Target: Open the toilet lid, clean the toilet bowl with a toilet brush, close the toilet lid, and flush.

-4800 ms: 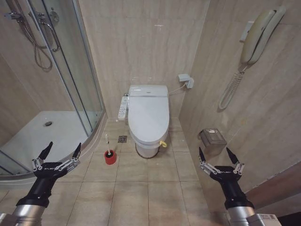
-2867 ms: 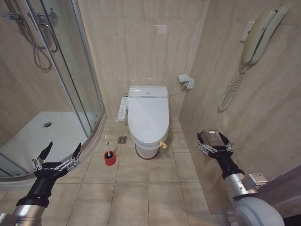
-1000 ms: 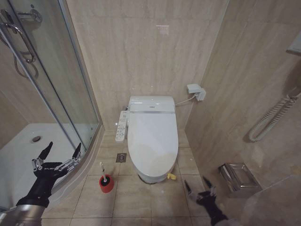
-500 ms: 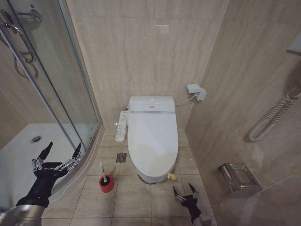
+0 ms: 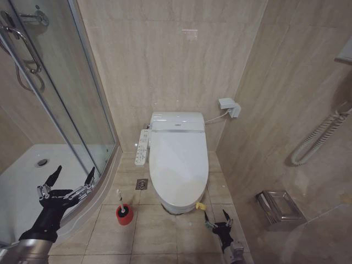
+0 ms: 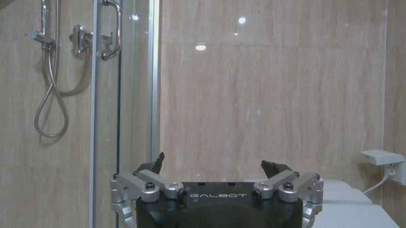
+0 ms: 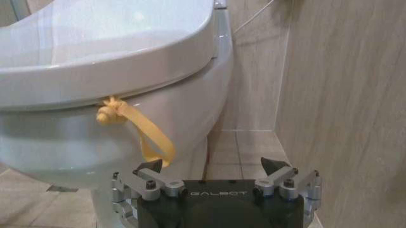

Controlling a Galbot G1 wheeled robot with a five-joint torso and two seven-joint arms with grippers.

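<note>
You had one glossy white oval toilet lid shut over the white ceramic toilet bowl, its one yellow strap hanging just ahead of your right gripper, fingers spread. One white-handled toilet brush stood in its red cup on the beige tiled floor, between both grippers. Your left gripper hovered released beside the glass shower door.

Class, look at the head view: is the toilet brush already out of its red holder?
No. The toilet brush stands upright in its red holder on the floor beside the toilet bowl.
</note>
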